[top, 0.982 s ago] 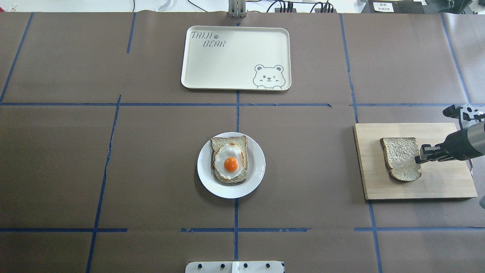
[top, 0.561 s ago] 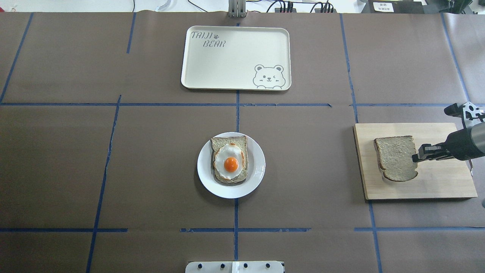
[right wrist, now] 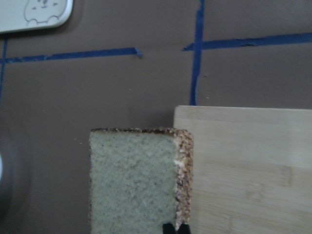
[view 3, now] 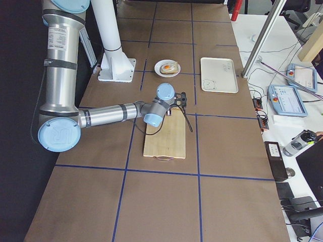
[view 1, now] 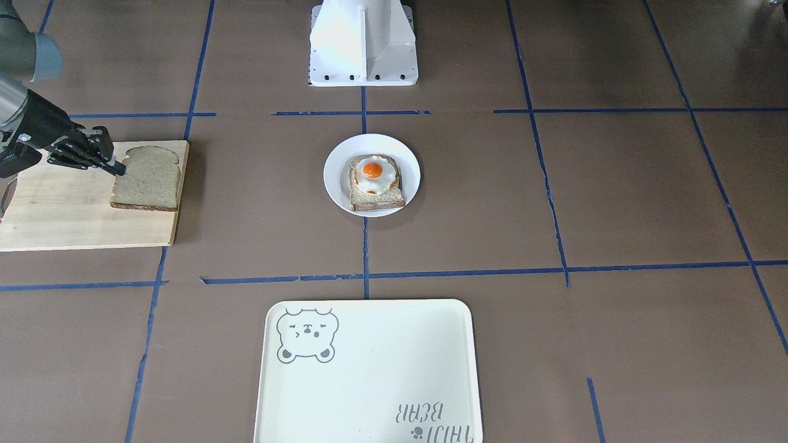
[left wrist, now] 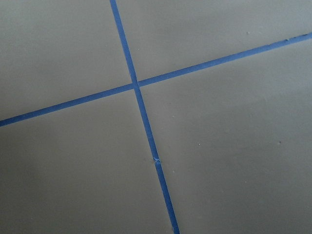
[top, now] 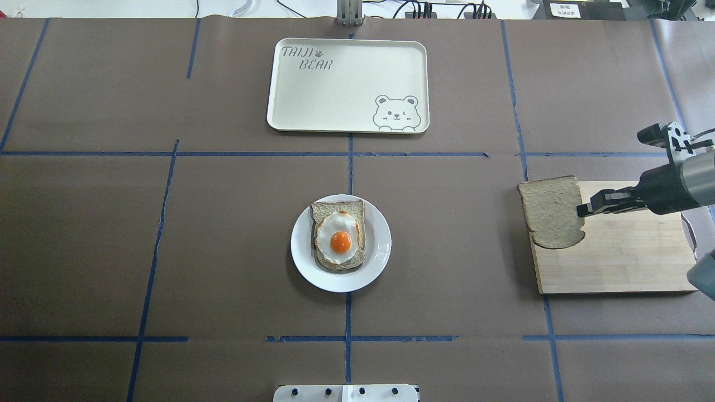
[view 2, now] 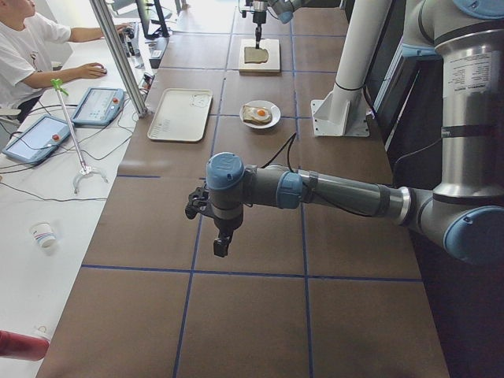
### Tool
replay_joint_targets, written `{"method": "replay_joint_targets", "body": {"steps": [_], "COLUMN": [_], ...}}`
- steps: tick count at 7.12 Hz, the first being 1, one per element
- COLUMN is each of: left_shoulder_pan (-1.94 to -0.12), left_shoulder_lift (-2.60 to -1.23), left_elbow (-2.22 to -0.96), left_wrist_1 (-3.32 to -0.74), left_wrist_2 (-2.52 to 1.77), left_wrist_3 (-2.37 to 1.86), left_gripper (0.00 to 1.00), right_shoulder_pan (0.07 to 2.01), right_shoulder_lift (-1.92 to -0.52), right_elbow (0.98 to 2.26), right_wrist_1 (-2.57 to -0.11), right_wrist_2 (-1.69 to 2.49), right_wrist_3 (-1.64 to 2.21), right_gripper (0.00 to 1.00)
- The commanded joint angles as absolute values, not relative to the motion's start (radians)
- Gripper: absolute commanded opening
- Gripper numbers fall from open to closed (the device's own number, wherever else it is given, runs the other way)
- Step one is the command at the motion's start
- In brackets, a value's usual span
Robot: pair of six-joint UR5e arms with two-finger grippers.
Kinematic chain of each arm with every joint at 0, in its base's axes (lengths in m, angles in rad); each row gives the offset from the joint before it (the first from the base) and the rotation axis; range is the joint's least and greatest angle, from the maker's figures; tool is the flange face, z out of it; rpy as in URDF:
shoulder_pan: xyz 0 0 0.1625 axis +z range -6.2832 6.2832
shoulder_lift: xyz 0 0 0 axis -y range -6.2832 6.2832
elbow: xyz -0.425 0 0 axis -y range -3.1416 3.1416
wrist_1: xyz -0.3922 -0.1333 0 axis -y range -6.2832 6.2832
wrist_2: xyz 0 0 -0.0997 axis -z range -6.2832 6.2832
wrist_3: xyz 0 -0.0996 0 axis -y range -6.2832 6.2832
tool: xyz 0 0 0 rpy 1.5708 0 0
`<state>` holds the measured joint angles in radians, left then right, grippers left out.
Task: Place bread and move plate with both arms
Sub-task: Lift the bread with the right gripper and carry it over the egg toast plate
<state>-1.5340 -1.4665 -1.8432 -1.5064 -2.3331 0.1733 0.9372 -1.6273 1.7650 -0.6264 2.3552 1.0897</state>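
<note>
Grips the bread (top: 550,212) by one edge in the right claw (top: 582,210), pinched narrow on the crust, holding the slice flat and raised over the cutting board's (top: 625,257) edge nearest the plate (top: 381,245). Well apart from that plate, mid-worktop (top: 223,234), carrying an egg-topped slice (top: 338,235). Hangs the left claw (view 2: 220,246) above brown worktop; cannot tell whether wide or narrow.

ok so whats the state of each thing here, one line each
bread: gripped at one edge, held above the cutting board corner
right gripper: shut on the bread
left gripper: over bare table; open or shut, cannot tell
plate: on the table, egg toast on it
cutting board: flat on the table, nothing resting on it
tray: flat on the table, nothing in it
</note>
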Motion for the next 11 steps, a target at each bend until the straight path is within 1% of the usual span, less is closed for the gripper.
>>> {"method": "replay_joint_targets", "body": {"steps": [1, 3, 4, 5, 7, 11], "left_shoulder_pan": [-1.534, -1.534, -1.534, -1.534, -1.534, -1.534], "left_shoulder_lift": [-1.466, -1.468, -1.468, -1.468, -1.468, -1.468], "left_elbow": [-1.845, -1.848, -1.848, -1.848, -1.85, -1.85], "left_wrist_1": [-1.506, -1.511, -1.512, -1.513, -1.513, -1.514], "left_wrist_2": [-2.335, -2.376, -2.376, -2.376, -2.376, -2.376], "left_wrist_3": [0.173, 0.163, 0.163, 0.163, 0.163, 0.163], "left_gripper": [1.0, 1.0, 1.0, 1.0, 1.0, 1.0], "right_shoulder_pan": [0.867, 0.748, 0.66, 0.587, 0.537, 0.5], "right_shoulder_lift": [-1.461, -1.235, -1.183, -1.145, -1.076, -1.065], "right_elbow": [1.758, 1.685, 1.665, 1.658, 1.574, 1.523], "right_wrist_1": [-0.624, -0.637, -0.637, -0.635, -0.637, -0.632], "right_wrist_2": [2.365, 2.327, 2.221, 2.094, 2.028, 1.999], "right_wrist_3": [1.219, 1.339, 1.382, 1.396, 1.423, 1.424], "right_gripper": [0.0, 0.0, 0.0, 0.0, 0.0, 0.0]}}
